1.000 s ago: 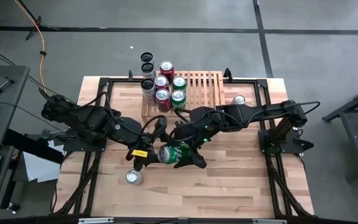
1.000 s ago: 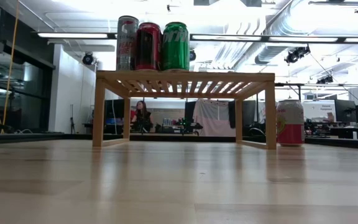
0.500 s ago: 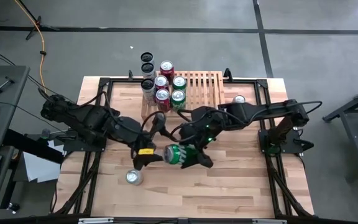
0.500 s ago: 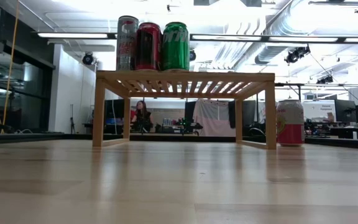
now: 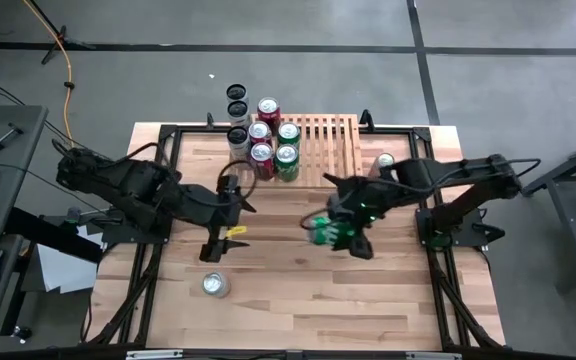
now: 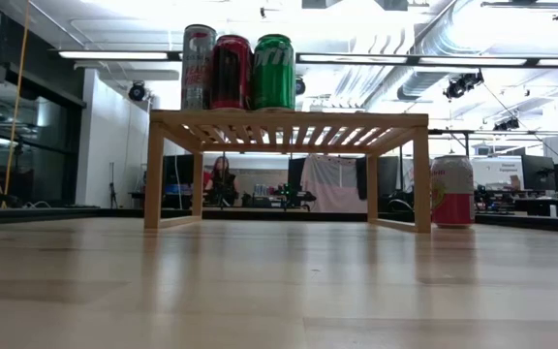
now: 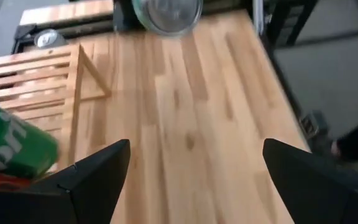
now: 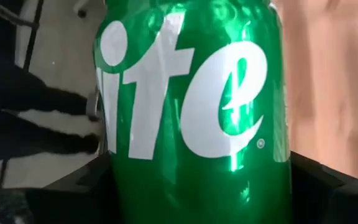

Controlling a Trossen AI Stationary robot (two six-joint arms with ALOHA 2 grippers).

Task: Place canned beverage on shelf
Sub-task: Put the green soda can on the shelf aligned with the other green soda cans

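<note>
While the right end effector (image 5: 345, 232) grips a green can (image 5: 324, 230) mid-bench, the left end effector (image 5: 230, 190) stands open near the shelf (image 5: 330, 140).

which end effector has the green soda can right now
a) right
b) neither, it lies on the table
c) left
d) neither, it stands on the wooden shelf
a: the right end effector is closed on the green aluminium soda can, whose side fills the right wrist view, while the left end effector stands open and empty.
</note>
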